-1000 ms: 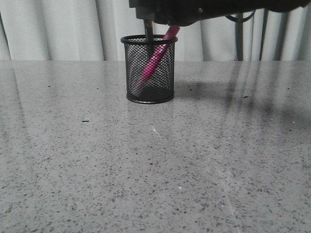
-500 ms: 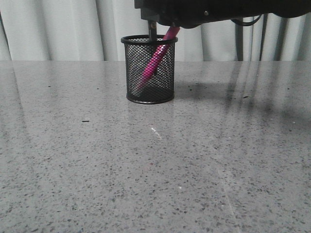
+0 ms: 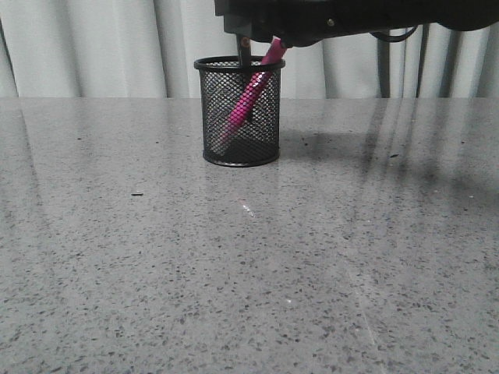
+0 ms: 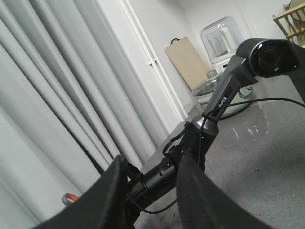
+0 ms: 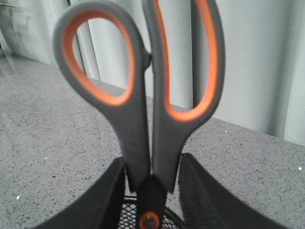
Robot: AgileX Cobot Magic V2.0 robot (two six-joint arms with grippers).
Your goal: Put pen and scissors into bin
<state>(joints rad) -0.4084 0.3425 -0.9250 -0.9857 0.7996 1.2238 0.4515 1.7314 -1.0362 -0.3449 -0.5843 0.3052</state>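
Note:
The black mesh bin (image 3: 240,117) stands upright at the back middle of the table. The magenta pen (image 3: 248,97) leans inside it, its top sticking out past the rim. My right arm (image 3: 335,15) hangs over the bin. My right gripper (image 5: 152,164) is opening around the scissors (image 5: 143,109) just above the orange pivot (image 5: 150,220), handles up. The dark blade tip (image 3: 244,51) points down into the bin mouth beside the pen. My left gripper (image 4: 147,191) is open and empty. It looks across at the right arm, and one scissors handle ring (image 4: 70,198) shows.
Grey curtains (image 3: 93,47) hang behind the speckled stone table (image 3: 249,273). A small dark speck (image 3: 137,193) lies left of the bin. A wooden board (image 4: 188,59), a blender (image 4: 221,40) and a pot (image 4: 209,88) stand off to the side.
The right arm and the scissors blade shifted slightly right over the bin mouth a second ago. Since then they have hardly moved. The pen and bin are still.

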